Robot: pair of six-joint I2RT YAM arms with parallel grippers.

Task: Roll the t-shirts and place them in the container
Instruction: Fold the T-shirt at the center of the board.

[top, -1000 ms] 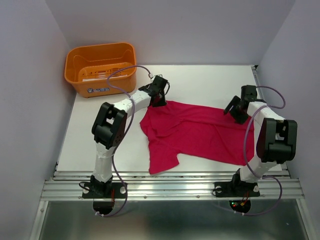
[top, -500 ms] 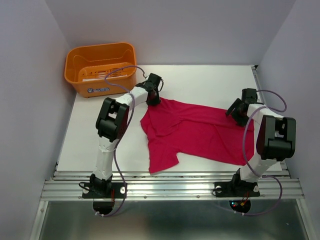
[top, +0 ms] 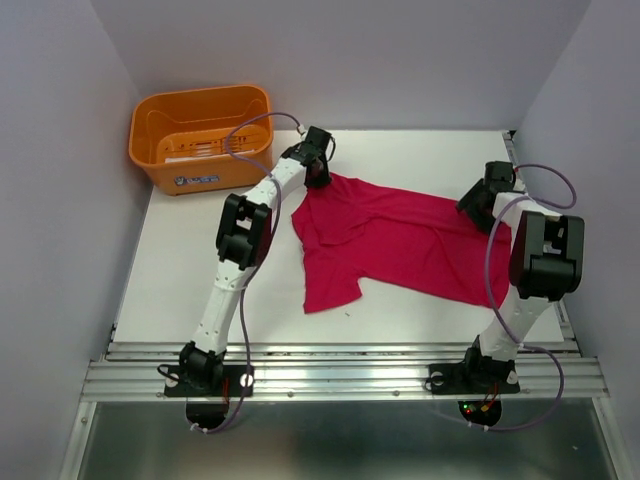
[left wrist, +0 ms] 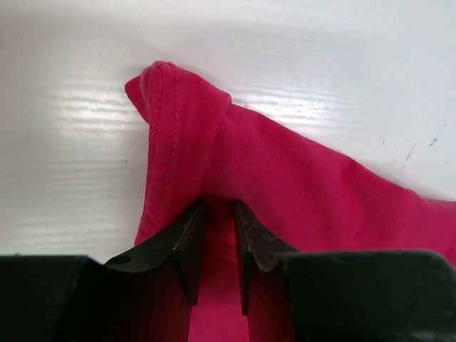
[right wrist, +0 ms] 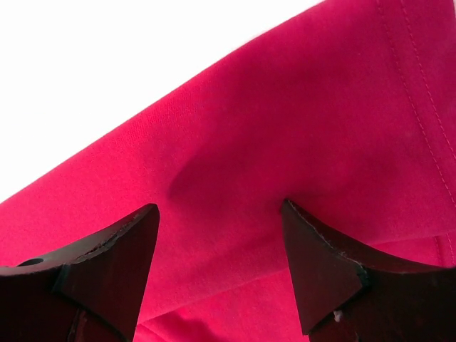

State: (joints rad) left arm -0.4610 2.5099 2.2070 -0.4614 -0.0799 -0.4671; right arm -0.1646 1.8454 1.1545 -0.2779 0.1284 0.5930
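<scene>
We saw the shirt (top: 400,240) lying spread across the middle of the white bench (top: 190,280), stretched between the two arms. It was mostly flat, with some creases. One sleeve hung towards the near edge on the left side, and the body ran off to the right. An orange basket (top: 200,135) stood in the far left corner, well apart from the shirt.

The left fingers (top: 318,180) sat at the shirt's far left corner. In the left wrist view they were drawn close together and resting on the red cloth (left wrist: 299,192) without gripping it. A stitched hem folded up into a small peak just beyond the tips, and bare bench (left wrist: 320,57) lay past it.

The right fingers (top: 480,212) were at the shirt's far right end. In the right wrist view they stood wide apart, with nothing gripped between them. Smooth cloth (right wrist: 249,142) filled the gap, with a faint crease running across it. Both tips seemed to rest down on the fabric, though we could not tell how firmly. A double line of stitching ran along the right side of that view, and the cloth's edge met the white bench (right wrist: 107,57) at the upper left.
</scene>
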